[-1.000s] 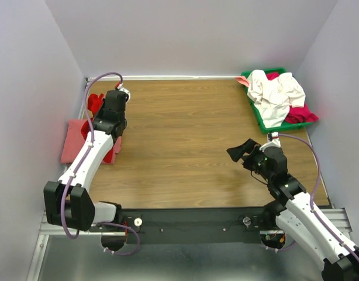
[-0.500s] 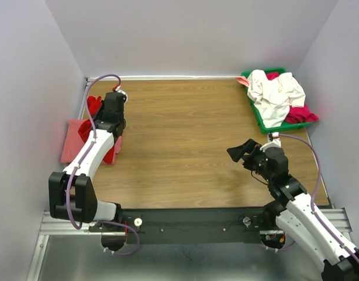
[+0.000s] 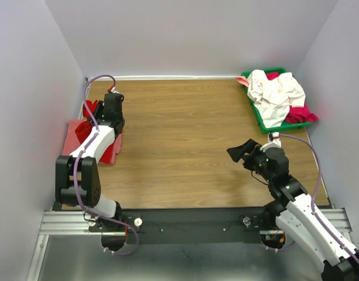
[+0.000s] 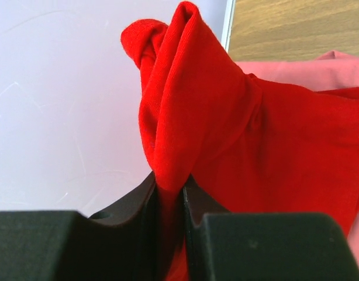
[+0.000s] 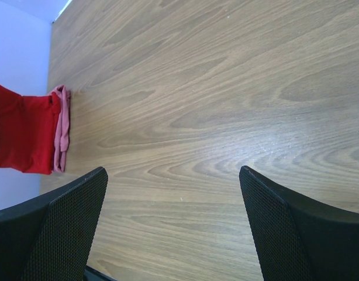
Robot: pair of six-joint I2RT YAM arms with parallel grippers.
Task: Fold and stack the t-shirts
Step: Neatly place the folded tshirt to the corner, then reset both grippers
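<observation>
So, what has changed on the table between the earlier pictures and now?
The left tool shifted slightly leftward and nearer as its arm folded back, drawing the red t-shirt further over the folded pink t-shirt. A fold of red cloth is pinched between its fingers. The right tool, wide open, the green tray and the shirts piled in it stayed as they were.

Bright even light, faint soft shadows, pics sharp.

Wooden table (image 3: pixel 185 134): pink t-shirt (image 3: pixel 67 149), green tray (image 3: pixel 256 115).
</observation>
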